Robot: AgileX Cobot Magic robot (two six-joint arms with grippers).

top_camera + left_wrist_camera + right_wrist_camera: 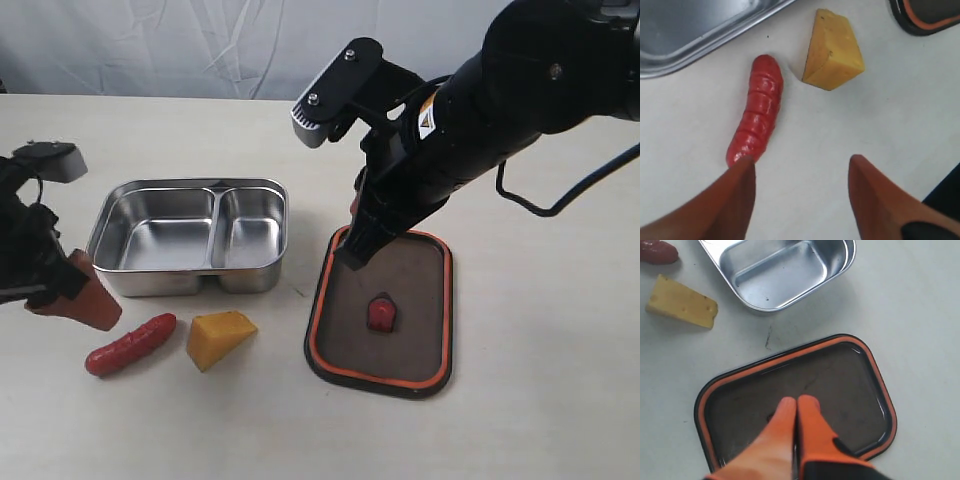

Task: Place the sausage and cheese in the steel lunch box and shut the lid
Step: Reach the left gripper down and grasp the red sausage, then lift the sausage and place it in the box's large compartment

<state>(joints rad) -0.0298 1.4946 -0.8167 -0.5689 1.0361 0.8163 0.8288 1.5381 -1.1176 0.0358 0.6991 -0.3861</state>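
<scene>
The red sausage [130, 344] [758, 109] lies on the table in front of the steel lunch box [190, 238], with the yellow-orange cheese [220, 338] [832, 50] beside it. Both box compartments are empty. The dark lid [382, 311] [840, 375] lies seal-side up to the right of the box, its orange-red valve [382, 314] at the centre. My left gripper [92, 302] [801, 165] is open, well above the sausage's left end. My right gripper [352, 254] [798, 403] is shut and empty, hovering over the lid's far edge.
A pale backdrop hangs behind the beige table. A black cable [560, 200] trails from the right arm over the table's right side. The box's rim [805, 299] and the cheese [682, 303] also show in the right wrist view.
</scene>
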